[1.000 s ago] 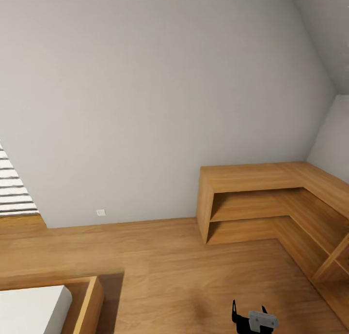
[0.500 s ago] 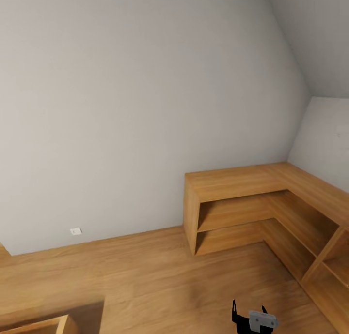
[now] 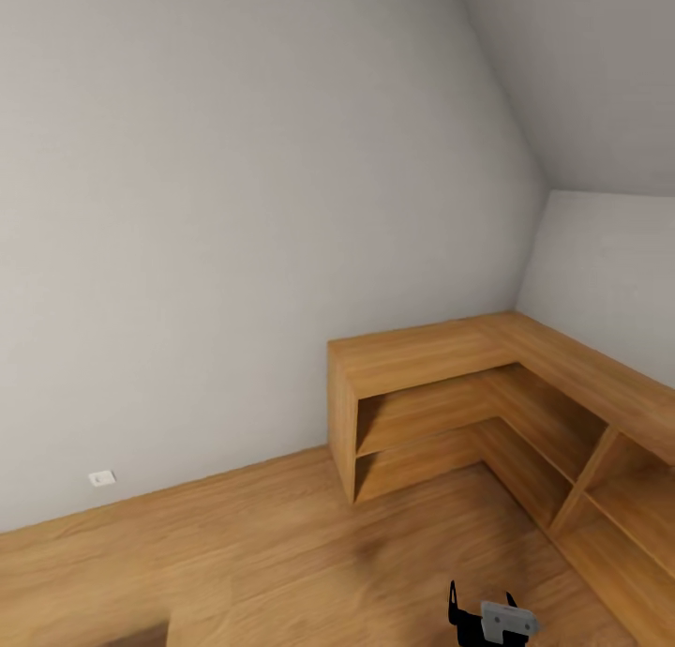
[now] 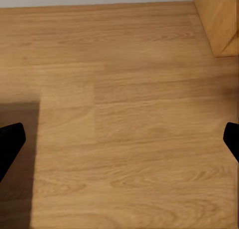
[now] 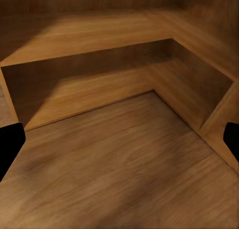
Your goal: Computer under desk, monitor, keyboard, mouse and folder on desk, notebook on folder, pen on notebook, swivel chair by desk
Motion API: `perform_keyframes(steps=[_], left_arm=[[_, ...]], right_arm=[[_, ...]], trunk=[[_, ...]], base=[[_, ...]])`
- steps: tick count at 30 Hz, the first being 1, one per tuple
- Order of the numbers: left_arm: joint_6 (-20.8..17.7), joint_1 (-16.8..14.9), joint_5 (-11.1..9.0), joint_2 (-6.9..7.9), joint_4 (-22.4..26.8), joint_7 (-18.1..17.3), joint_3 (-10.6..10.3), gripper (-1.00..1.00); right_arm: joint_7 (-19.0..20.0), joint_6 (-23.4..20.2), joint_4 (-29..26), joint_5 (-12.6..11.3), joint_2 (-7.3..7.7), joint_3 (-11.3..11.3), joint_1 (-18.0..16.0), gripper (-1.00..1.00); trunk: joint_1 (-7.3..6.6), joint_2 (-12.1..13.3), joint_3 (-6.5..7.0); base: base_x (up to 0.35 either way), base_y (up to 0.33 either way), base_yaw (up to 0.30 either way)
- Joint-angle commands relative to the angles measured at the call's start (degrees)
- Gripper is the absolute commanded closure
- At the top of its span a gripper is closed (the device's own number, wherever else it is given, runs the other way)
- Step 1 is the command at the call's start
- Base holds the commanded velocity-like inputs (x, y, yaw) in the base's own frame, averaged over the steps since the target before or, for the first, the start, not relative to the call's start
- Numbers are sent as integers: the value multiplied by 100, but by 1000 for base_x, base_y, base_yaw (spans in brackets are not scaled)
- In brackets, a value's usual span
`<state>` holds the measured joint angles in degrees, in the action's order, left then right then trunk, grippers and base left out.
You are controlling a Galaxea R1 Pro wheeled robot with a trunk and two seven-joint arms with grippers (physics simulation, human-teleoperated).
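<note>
The view has swung right: the bed has slipped away and the corner shelf sits nearer centre. Both tools hang wide, empty, over floor. No task things visible; it seems still searching.

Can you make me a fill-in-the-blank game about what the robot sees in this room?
1. The L-shaped shelf unit and the floor are both made of ____.
2. The shelf unit fits into the ____ of the room, where two walls meet.
3. Low on the wall, near the floor, sits a small white ____.
4. The left gripper points down at the bare ____.

Missing words: wood; corner; outlet; floor
</note>
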<state>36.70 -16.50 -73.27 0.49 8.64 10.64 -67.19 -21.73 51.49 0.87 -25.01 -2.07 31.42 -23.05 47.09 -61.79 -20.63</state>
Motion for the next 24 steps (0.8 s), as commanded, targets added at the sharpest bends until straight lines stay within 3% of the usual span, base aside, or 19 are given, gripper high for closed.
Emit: perform_keyframes(steps=[1,24], left_arm=[[13,-3,-11,5,15,52,-49,-100],[13,-3,-11,4,15,52,-46,-100]], right_arm=[[-33,10,9,-22,-4,48,-6,-100],[-33,10,9,-13,-4,48,-6,-100]], trunk=[[0,-4,-2],[0,-4,96]], base=[[6,0,-226],[1,0,-226]])
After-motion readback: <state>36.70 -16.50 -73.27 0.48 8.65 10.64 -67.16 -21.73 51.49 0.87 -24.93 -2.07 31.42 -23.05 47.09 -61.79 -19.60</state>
